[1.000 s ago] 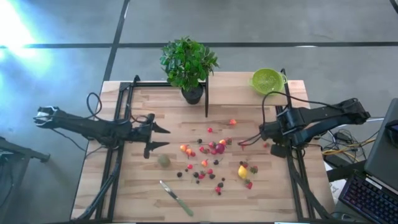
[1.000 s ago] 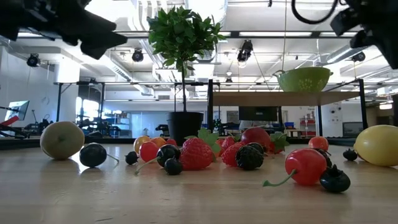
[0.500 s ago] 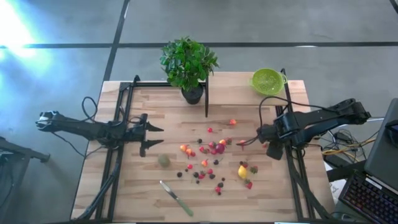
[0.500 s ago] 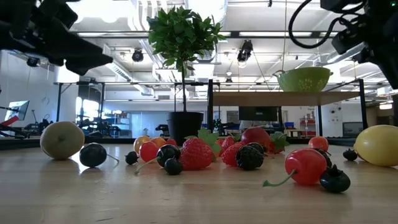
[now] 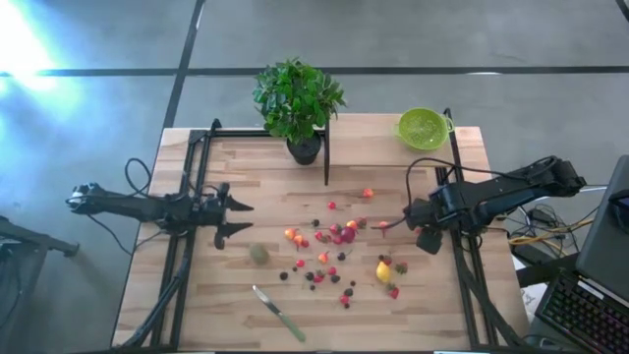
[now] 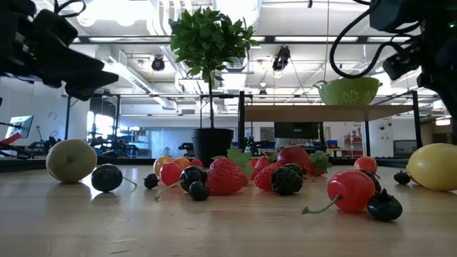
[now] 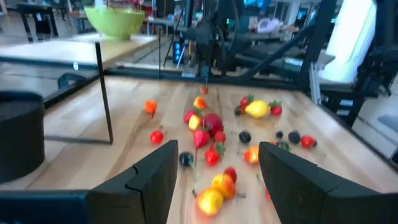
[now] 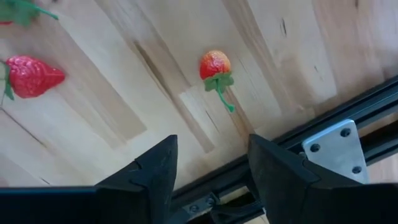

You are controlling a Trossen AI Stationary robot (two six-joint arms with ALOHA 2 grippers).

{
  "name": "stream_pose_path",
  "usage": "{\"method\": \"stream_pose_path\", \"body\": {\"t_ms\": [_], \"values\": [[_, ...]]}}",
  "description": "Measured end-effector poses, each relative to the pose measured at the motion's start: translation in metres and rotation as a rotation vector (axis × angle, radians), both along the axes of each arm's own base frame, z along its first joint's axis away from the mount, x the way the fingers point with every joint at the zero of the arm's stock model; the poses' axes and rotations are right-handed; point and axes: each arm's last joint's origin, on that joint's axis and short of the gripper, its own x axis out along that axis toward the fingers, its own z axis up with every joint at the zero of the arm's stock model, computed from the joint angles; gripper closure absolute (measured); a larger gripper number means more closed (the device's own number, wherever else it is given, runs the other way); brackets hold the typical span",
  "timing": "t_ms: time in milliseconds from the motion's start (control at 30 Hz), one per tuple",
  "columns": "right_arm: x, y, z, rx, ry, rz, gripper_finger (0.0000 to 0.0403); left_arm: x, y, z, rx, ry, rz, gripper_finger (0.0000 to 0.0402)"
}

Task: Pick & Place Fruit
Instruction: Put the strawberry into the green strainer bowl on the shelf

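Many small toy fruits (image 5: 334, 251) lie loose on the wooden table, among them a yellow lemon (image 5: 383, 270) and a dull-green ball (image 5: 258, 254). My left gripper (image 5: 241, 217) hangs open and level above the table's left part, pointing at the fruits (image 7: 211, 134). It holds nothing. My right gripper (image 8: 211, 142) points down, open, above the table's right part. Beyond its fingertips an orange-red berry with a green stem (image 8: 214, 65) lies on the wood, and a red strawberry (image 8: 34, 74) lies farther off. Neither is touched.
A potted plant (image 5: 298, 103) stands at the far middle, and a lime-green bowl (image 5: 423, 128) at the far right. A green-handled knife (image 5: 278, 313) lies near the front edge. Black frame rails (image 5: 457, 265) run along both sides; one (image 8: 323, 140) is close to the berry.
My left gripper has sunk and drawn back a little toward the table's left edge. My right gripper has gone down toward the table. The fruits lie where they were.
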Motion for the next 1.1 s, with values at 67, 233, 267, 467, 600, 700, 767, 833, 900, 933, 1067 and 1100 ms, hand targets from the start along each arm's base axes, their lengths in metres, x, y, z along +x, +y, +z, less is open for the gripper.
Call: {"method": "stream_pose_path", "body": {"t_ms": [67,233,267,467,600,700,767,833,900,933,1067,1100], "values": [[0.000,0.000,-0.001,-0.007,0.001,-0.011,0.0212,-0.001,0.000,-0.001,-0.001,0.005,0.000,0.0172],[0.002,0.000,-0.003,-0.020,-0.024,-0.015,0.0222,-0.003,0.000,-0.001,-0.018,0.014,0.001,0.0172],[0.002,0.000,-0.005,-0.020,-0.027,-0.015,0.0224,-0.003,0.001,-0.001,-0.025,0.016,0.002,0.0172],[-0.001,-0.001,-0.019,-0.020,-0.016,-0.013,0.0230,-0.004,0.000,-0.002,-0.045,0.031,-0.007,0.0172],[-0.001,-0.001,-0.024,-0.012,-0.023,-0.013,0.0223,-0.004,0.000,-0.002,-0.048,0.032,-0.006,0.0172],[-0.002,-0.001,-0.026,-0.011,-0.026,-0.013,0.0219,-0.004,0.000,-0.002,-0.049,0.024,-0.006,0.0172],[-0.002,-0.001,-0.028,-0.011,-0.026,-0.014,0.0218,-0.004,0.000,-0.002,-0.050,0.020,-0.005,0.0172],[-0.002,-0.001,-0.031,-0.011,-0.030,-0.018,0.0220,-0.003,0.000,-0.002,-0.050,0.019,-0.005,0.0172],[-0.004,-0.001,-0.035,-0.012,-0.023,-0.020,0.0225,-0.003,0.000,-0.002,-0.050,0.018,-0.004,0.0172],[-0.004,-0.001,-0.036,-0.012,-0.025,-0.022,0.0227,-0.003,0.000,-0.002,-0.050,0.019,-0.004,0.0172],[-0.005,-0.002,-0.042,-0.012,-0.029,-0.036,0.0236,-0.003,0.000,-0.002,-0.050,0.018,-0.004,0.0172],[-0.005,-0.002,-0.044,-0.012,-0.031,-0.040,0.0237,-0.003,0.000,-0.002,-0.050,0.018,-0.004,0.0172]]}}
